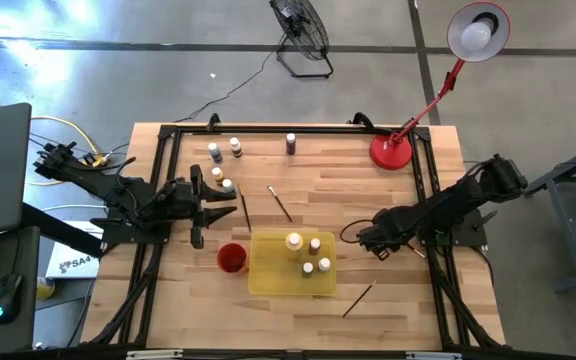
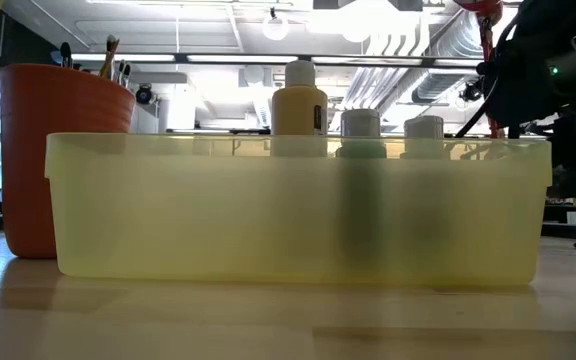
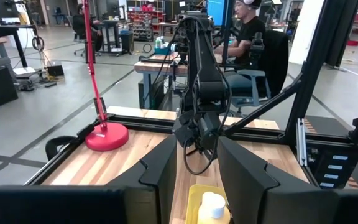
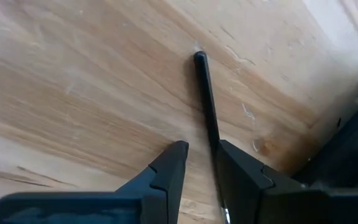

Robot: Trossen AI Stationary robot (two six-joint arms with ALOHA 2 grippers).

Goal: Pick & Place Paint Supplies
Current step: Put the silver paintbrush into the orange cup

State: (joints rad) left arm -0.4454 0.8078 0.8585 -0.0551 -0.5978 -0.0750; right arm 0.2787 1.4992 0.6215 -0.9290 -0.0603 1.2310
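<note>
Right gripper [image 4: 197,158]: low over pale wooden tabletop [image 1: 388,200] right of flat yellow tray [image 1: 268,280], fingers narrowly parted astride thin dark paintbrush [image 4: 205,99] lying flat, contact not discernible. Left gripper [image 1: 211,192]: beside small paint bottles [image 1: 220,180] at table's left, fingers apart, nothing between. Four bottles [image 1: 308,255] upright in tray.

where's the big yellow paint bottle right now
In the high view, the big yellow paint bottle stands upright in the yellow tray, in its back half, with three smaller bottles beside it and the red cup just left of the tray.
</note>
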